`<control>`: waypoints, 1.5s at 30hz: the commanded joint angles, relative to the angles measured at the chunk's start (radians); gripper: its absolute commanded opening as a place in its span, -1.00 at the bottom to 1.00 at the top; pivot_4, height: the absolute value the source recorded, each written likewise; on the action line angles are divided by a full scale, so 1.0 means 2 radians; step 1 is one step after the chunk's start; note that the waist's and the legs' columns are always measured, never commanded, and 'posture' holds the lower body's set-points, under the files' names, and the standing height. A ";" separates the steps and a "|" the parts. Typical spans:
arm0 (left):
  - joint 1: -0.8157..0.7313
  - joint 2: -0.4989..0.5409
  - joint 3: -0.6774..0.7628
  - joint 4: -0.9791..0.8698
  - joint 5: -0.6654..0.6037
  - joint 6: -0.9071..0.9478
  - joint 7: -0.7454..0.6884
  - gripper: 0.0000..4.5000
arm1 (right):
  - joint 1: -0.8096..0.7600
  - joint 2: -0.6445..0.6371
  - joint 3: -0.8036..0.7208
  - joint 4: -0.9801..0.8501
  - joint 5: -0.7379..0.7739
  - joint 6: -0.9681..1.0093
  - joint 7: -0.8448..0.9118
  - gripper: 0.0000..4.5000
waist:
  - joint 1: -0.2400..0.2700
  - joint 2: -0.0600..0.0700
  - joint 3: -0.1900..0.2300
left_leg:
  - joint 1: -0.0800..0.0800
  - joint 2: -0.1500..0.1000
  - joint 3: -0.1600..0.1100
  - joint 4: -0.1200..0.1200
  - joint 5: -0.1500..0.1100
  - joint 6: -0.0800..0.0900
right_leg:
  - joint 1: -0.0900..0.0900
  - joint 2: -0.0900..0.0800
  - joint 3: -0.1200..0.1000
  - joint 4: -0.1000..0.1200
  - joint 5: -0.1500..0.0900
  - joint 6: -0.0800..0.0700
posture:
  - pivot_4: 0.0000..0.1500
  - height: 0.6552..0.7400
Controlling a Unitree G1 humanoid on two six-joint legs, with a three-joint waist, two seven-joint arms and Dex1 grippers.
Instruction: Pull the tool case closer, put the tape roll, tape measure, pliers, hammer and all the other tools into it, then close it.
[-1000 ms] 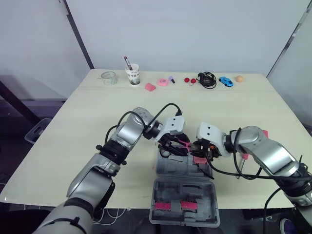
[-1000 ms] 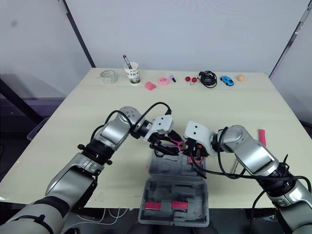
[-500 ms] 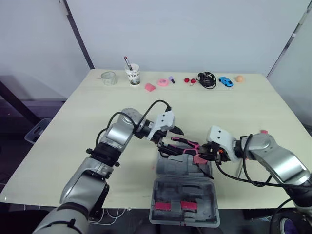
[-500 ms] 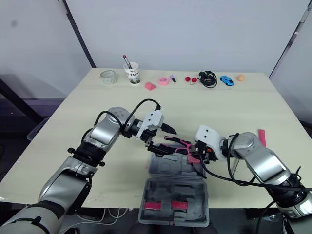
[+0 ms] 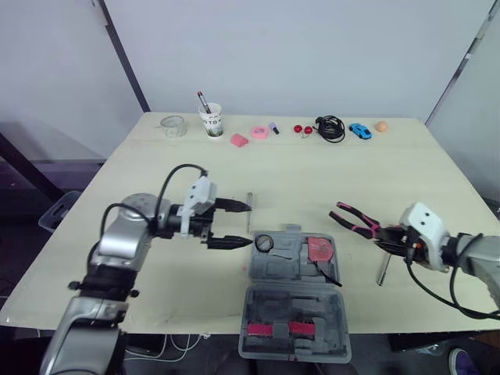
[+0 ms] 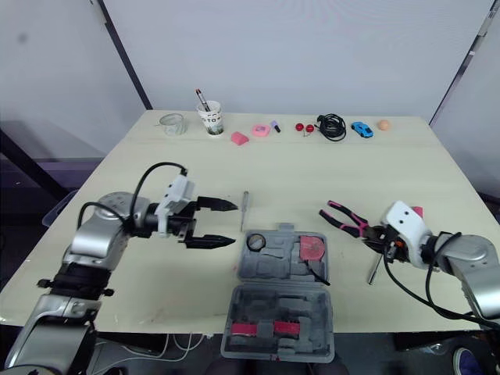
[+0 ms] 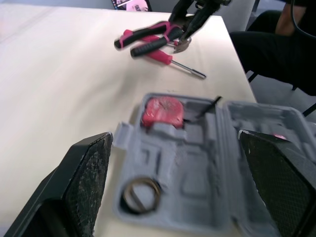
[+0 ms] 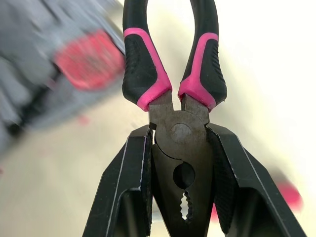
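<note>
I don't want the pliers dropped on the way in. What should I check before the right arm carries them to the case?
1. Grip on the pliers: ok. The right gripper is shut on their metal head, handles pointing away.
2. Case open: ok.
3. Left gripper out of the way: ok. It is open, over the table to the left of the case.
4. Free slot for the pliers: cannot tell. Some recesses look empty, but their shapes are unclear.
5. Tape measure and tape roll packed: ok, both in the case.
6. Other tools packed: not ok. A screwdriver lies on the table.
</note>
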 commanded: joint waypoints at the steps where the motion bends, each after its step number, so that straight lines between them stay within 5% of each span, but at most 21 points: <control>1: 0.022 0.025 0.025 -0.027 -0.021 -0.015 -0.021 0.94 | 0.001 -0.016 -0.026 -0.009 0.002 -0.029 0.007 -0.57 | 0.000 0.000 0.000 | 0.000 0.000 0.000 0.000 0.000 0.000 | 0.000 0.000 0.000 0.000 0.000 0.000 | 1.00 1.00; 13: 0.066 0.072 0.038 -0.013 -0.031 -0.078 -0.060 0.94 | -0.076 -0.020 0.101 -0.097 0.001 0.009 0.067 -0.57 | 0.000 0.001 0.000 | 0.000 0.001 0.001 0.000 0.000 0.000 | 0.000 0.000 0.000 0.000 0.000 0.000 | 1.00 1.00; 30: 0.056 0.092 0.014 0.002 -0.024 -0.100 -0.063 0.94 | -0.230 0.048 0.352 -0.105 -0.142 0.109 0.047 -0.57 | 0.001 0.001 0.000 | 0.000 0.001 0.001 0.000 0.000 0.000 | 0.000 0.000 0.000 0.000 0.000 -0.001 | 1.00 1.00; 45: 0.059 0.092 0.003 -0.006 -0.023 -0.099 -0.060 0.94 | -0.266 0.105 0.406 -0.070 -0.194 0.151 0.046 -0.57 | 0.000 0.001 0.000 | 0.000 0.001 0.001 0.000 0.000 0.000 | -0.001 0.000 0.000 0.001 0.000 -0.001 | 1.00 1.00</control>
